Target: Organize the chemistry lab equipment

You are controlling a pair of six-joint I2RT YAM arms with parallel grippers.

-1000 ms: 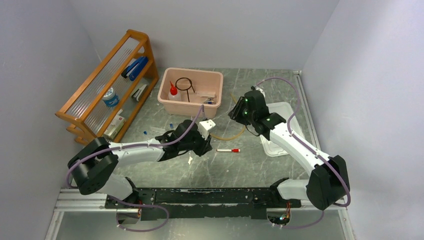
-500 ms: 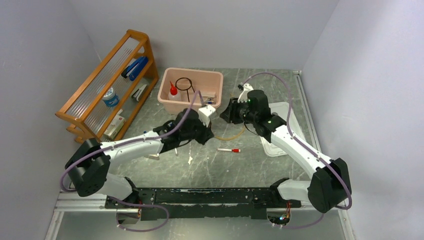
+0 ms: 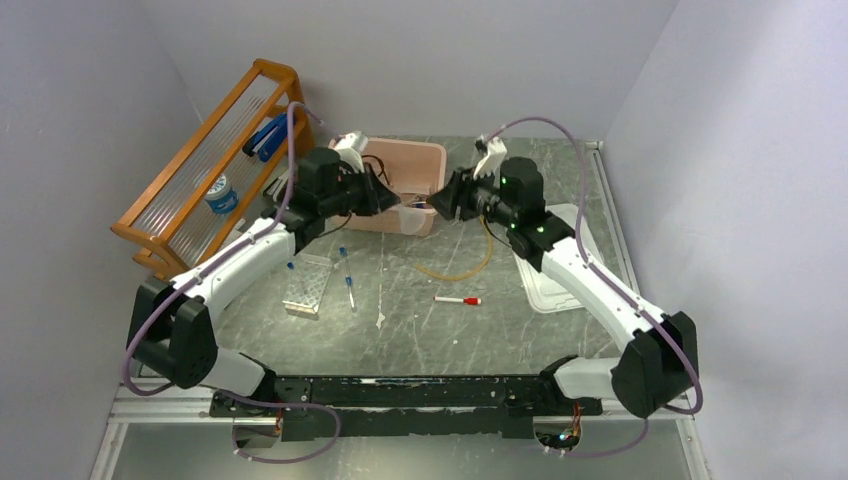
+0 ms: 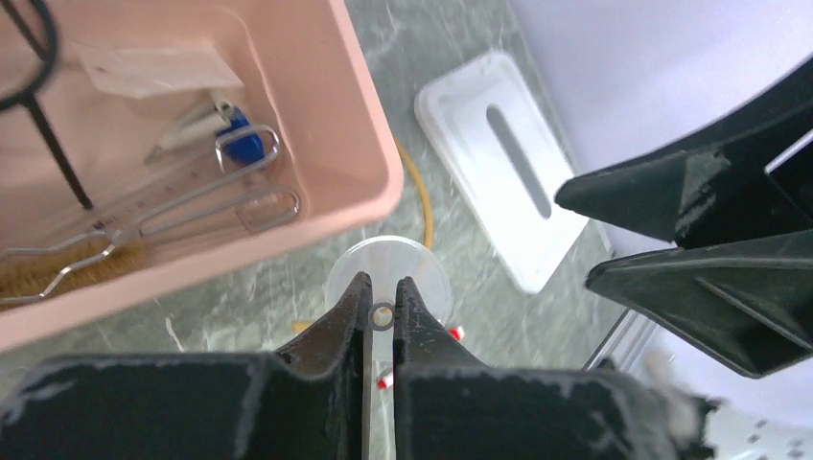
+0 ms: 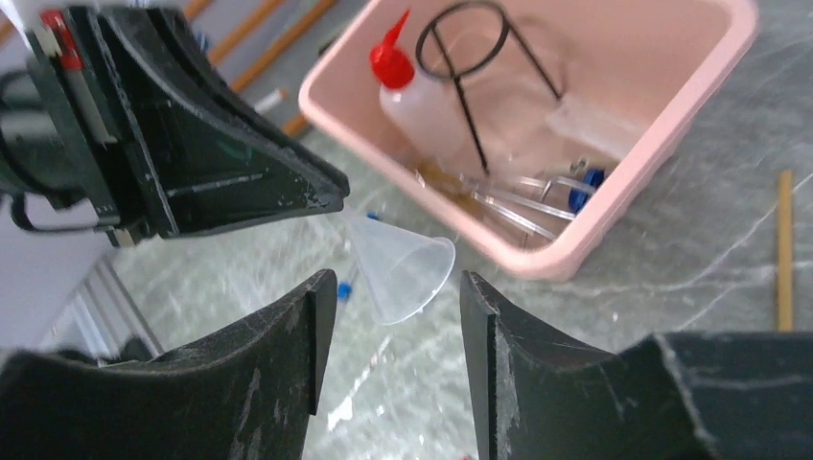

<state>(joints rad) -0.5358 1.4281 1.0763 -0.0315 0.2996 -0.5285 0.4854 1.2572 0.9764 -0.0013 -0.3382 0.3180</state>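
Observation:
My left gripper (image 4: 382, 314) is shut on the thin stem of a clear plastic funnel (image 4: 388, 273). It holds the funnel in the air just in front of the pink bin (image 3: 400, 142). In the right wrist view the funnel (image 5: 403, 264) points its wide mouth at my right gripper (image 5: 393, 297), which stands open and holds nothing. The funnel's rim is just beyond its fingertips. In the top view the left gripper (image 3: 395, 203) and the right gripper (image 3: 445, 195) face each other closely. Inside the bin lie a red-capped squeeze bottle (image 5: 412, 96), a black wire ring (image 5: 470, 38) and clear tubes.
On the table lie amber tubing (image 3: 460, 272), a red-capped pen (image 3: 457, 300), a clear tube rack (image 3: 308, 285) and blue-capped tubes (image 3: 346, 275). A white tray (image 3: 560, 290) sits at the right, partly under the right arm. A wooden slatted rack (image 3: 210, 170) stands at the left.
The left arm has swung from the table's middle up to the bin's front, its gripper shut on the funnel. The right gripper has moved left toward it and opened wider.

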